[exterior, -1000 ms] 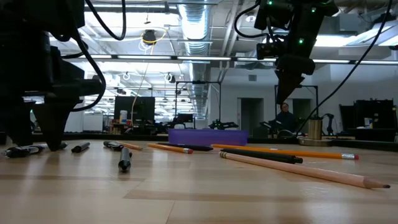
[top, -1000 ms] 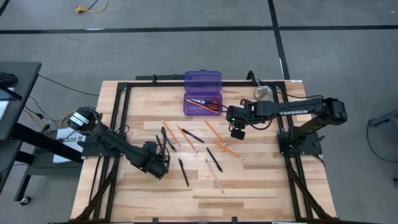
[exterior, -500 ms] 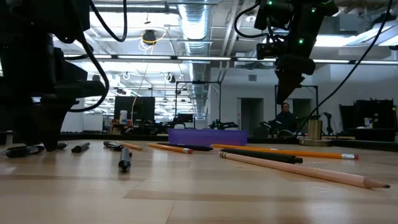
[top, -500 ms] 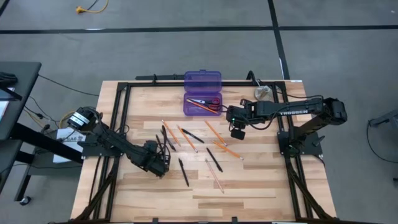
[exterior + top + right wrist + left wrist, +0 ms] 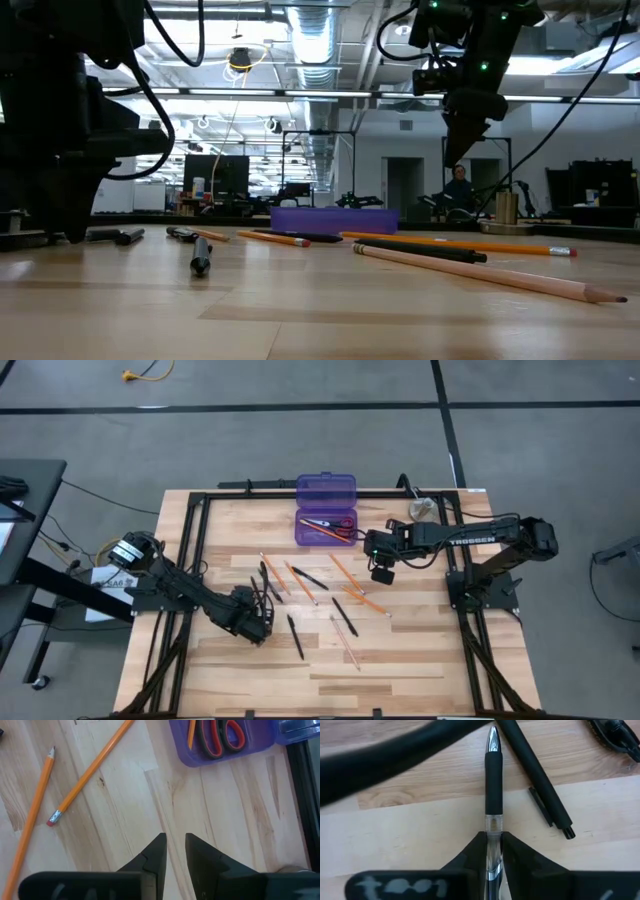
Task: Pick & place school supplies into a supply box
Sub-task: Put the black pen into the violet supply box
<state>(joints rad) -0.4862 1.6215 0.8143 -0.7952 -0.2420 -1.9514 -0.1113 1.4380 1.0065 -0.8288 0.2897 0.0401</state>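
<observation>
Pale wooden planks make up my table (image 5: 400, 650), with pens and pencils scattered across the middle. From above, my left gripper (image 5: 262, 622) hides behind its own dark wrist, low at the near left. Up close, its two black fingers (image 5: 520, 862) pinch a black pen with a clear barrel (image 5: 493, 795), pressed tight on both sides. My right gripper (image 5: 173, 851) hangs above bare wood, slightly open, holding nothing. Just beyond it sits the see-through purple plastic box (image 5: 325, 525), half cut off in my right wrist view, with red-handled scissors (image 5: 222, 737) inside.
</observation>
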